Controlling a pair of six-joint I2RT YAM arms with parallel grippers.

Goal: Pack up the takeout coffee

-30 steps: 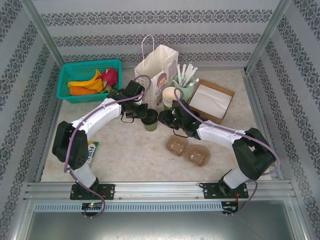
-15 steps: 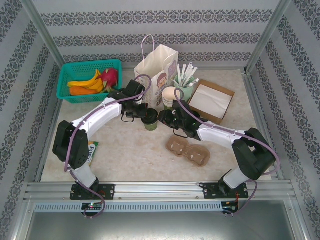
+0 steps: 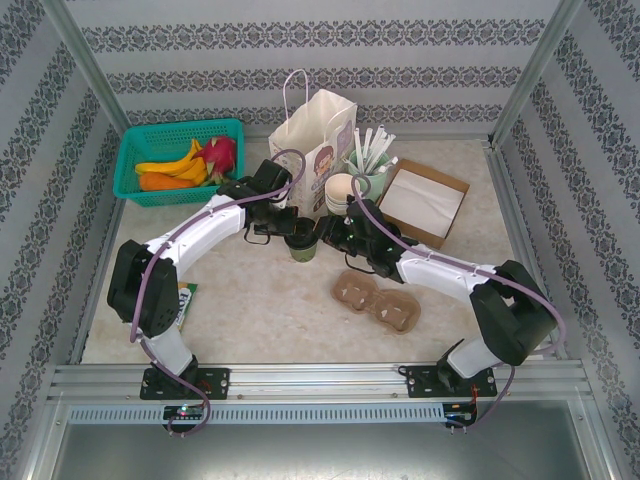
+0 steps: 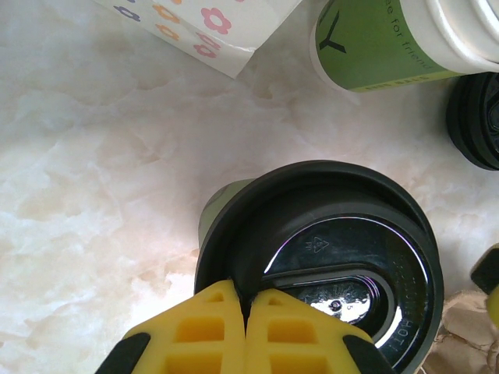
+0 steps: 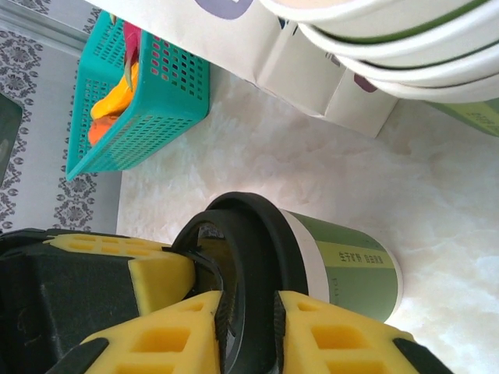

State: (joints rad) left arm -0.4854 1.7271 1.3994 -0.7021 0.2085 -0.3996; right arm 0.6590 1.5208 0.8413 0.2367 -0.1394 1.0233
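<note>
Top external camera is looking down from high behind the near edge, taking in the worktop (image 3: 270,310). Left wrist camera is looking straight down, close, onto the takeout coffee (image 4: 323,261); right wrist camera is viewing it side-on, equally close. All three are sharing that cup.

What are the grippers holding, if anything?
The right gripper is partly open at the takeout coffee's lid, holding nothing; the left gripper, shut, rests on the lid, gripping nothing.
</note>
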